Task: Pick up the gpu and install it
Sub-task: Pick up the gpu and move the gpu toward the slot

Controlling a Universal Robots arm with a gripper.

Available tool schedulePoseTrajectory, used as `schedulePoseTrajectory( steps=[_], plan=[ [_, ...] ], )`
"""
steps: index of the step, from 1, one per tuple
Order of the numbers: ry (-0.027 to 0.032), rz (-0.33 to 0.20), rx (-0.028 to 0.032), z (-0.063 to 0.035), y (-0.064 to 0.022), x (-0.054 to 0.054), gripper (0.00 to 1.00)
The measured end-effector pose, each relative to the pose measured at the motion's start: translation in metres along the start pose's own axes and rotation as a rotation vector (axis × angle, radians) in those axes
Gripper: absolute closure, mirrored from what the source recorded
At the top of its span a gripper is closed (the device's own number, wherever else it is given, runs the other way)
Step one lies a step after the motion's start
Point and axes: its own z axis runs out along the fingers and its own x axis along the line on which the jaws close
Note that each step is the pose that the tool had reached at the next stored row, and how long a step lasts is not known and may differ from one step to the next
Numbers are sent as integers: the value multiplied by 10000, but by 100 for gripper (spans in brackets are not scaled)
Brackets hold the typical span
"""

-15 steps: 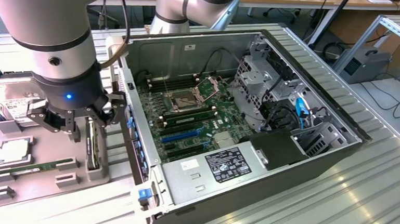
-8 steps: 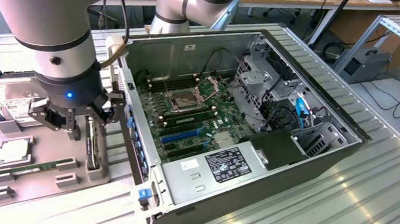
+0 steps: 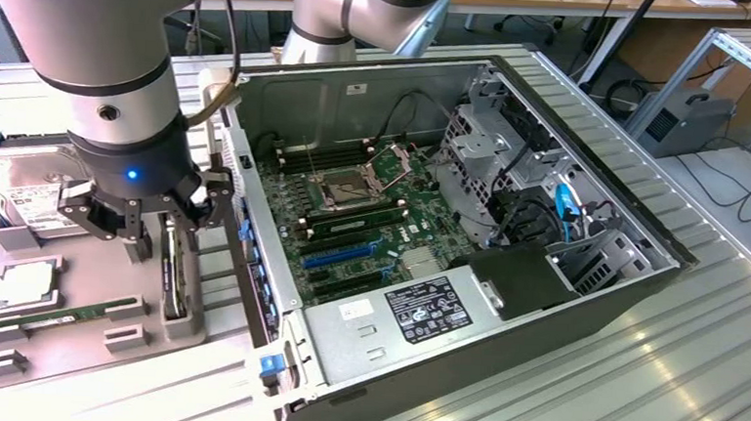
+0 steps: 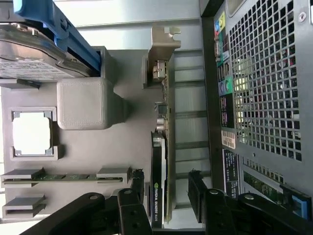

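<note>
GPU (image 3: 176,279) (image 4: 159,166) is standing on edge in a slot of the grey fixture tray (image 3: 79,373), its silvery bracket end facing away from the gripper in the wrist view. Tray is lying just beside the open computer case (image 3: 633,275), on the exterior view's left. Gripper (image 3: 152,241) (image 4: 166,181) is hovering right over the card, jaws spread wide. Fingers (image 4: 136,182) are sitting one on each side of the card's edge with a gap showing on both sides, gripping nothing. Hard drive (image 3: 18,184), CPU (image 3: 26,285) and RAM stick (image 3: 63,317) are resting in their own tray pockets. Motherboard (image 3: 349,219) is lying exposed inside the case.
</note>
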Motion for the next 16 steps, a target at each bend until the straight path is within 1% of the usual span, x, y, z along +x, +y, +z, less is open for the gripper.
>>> schedulePoseTrajectory(
  steps=[7, 16],
  plan=[
    [1, 1, 6, 67, 100, 41, 50],
    [0, 3, 7, 163, 143, 53, 50]
  ],
)
